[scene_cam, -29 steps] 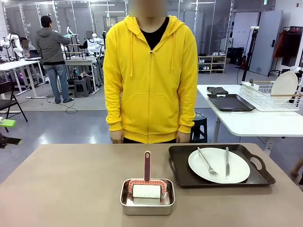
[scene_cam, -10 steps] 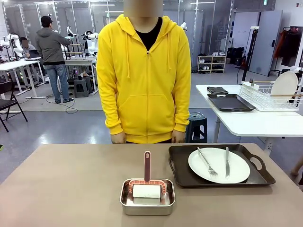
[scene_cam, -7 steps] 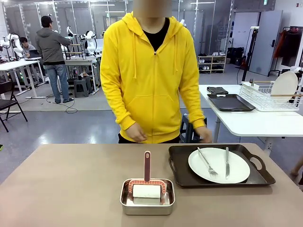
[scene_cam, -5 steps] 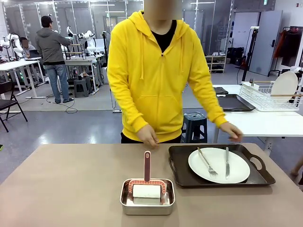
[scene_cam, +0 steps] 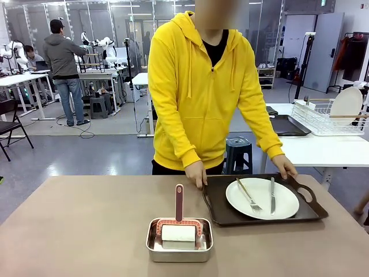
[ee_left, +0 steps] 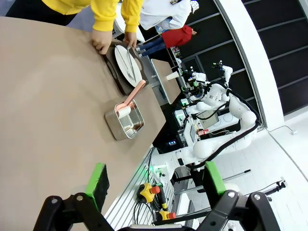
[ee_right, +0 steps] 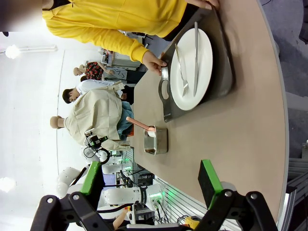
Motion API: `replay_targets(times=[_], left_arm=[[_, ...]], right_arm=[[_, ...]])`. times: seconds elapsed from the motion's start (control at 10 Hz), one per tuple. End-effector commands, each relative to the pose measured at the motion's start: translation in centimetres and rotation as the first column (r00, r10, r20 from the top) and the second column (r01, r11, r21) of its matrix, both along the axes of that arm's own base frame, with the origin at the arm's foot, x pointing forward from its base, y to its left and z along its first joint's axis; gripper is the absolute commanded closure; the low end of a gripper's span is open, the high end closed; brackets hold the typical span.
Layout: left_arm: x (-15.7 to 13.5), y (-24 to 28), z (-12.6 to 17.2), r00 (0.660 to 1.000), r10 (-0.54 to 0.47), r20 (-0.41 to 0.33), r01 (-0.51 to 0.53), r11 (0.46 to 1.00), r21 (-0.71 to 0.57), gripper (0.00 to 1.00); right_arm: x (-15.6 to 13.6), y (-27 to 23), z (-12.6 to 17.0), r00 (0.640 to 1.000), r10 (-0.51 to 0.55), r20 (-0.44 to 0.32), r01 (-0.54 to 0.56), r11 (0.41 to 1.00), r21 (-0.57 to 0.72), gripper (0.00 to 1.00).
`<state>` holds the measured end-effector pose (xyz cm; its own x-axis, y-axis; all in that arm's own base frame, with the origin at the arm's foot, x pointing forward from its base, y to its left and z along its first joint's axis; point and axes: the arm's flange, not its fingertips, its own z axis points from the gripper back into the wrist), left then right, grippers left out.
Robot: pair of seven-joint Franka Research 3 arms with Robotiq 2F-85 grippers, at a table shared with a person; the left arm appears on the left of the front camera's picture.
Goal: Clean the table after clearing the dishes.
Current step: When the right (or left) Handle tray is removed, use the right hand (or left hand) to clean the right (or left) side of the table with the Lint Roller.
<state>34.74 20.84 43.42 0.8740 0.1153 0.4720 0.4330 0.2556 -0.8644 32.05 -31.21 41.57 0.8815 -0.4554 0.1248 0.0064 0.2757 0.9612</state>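
Note:
On the brownish table (scene_cam: 86, 219) a dark brown tray (scene_cam: 222, 213) carries a white plate (scene_cam: 262, 198) with a fork (scene_cam: 248, 194) and knife (scene_cam: 272, 195). A person in a yellow hoodie grips the tray's two handles with a hand (scene_cam: 197, 173) at its left end and a hand (scene_cam: 285, 167) at its right. My left gripper (ee_left: 156, 180) hangs open and empty off the table's edge, far from the plate (ee_left: 129, 65). My right gripper (ee_right: 150, 182) is open and empty too, well back from the plate (ee_right: 192, 62) and tray (ee_right: 226, 72).
A small steel pan (scene_cam: 179, 239) holding a white pad with a reddish handle sits near the table's front middle. Behind on the right, a white table (scene_cam: 323, 150) carries a wire rack (scene_cam: 328, 115) and another dark tray (scene_cam: 285, 124). A person stands far back left.
The person has stepped right, leaned over the table and taken the tray by both handles. The tray with its plate has shifted a little. Both grippers stay open.

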Motion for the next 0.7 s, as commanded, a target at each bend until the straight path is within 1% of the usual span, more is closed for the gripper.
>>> replay_targets(times=[0.0,0.6], left_arm=[[-0.41,-0.03,0.45,1.0,-0.004,0.0,0.004,1.0,0.007,0.0],[-0.41,-0.03,0.45,1.0,-0.004,0.0,0.004,1.0,0.007,0.0]], right_arm=[[-0.12,0.08,0.25,1.0,0.001,0.006,-0.001,1.0,0.0,0.0],[-0.12,0.08,0.25,1.0,0.001,0.006,-0.001,1.0,0.0,0.0]])
